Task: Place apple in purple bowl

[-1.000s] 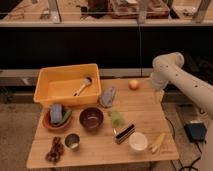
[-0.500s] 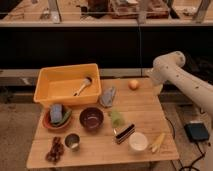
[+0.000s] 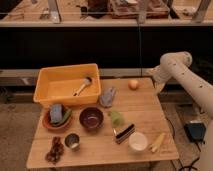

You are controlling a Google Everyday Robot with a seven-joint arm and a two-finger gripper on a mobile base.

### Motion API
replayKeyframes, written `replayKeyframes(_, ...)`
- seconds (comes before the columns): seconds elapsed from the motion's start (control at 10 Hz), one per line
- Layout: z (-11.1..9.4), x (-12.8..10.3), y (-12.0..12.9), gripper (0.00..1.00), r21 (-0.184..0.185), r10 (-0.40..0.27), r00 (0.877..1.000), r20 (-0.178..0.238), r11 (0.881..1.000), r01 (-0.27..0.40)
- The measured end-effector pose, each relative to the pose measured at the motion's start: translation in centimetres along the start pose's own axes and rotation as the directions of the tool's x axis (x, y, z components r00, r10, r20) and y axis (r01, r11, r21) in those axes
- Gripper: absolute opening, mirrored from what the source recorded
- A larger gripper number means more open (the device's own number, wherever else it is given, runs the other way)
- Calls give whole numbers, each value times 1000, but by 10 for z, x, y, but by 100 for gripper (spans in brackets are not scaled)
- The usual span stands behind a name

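Note:
The apple, small and orange-yellow, lies on the wooden table near its back right edge. The purple bowl stands left of the table's middle, dark and glossy inside, with nothing in it. My white arm bends in from the right. Its gripper hangs just past the table's right back corner, a short way right of the apple and apart from it. The gripper is open and holds nothing.
A yellow bin with a brush stands at the back left. An orange-brown bowl holds a blue sponge. A pale green lump, a white bowl, a banana-like item, a metal cup and a grey cloth lie around.
The arm has shifted only slightly by the table's right back corner. Nothing on the table has moved.

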Motion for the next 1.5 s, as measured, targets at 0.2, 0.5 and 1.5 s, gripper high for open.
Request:
replayKeyframes(0.2,20,-4,-16,80,27,-27,995,93,999,25)
replayKeyframes(0.5,25,-22,-12,80,57,-59,990,129,997,51)
replayKeyframes(1.5,76,-49,-10,80,106,-124,988,89,988,114)
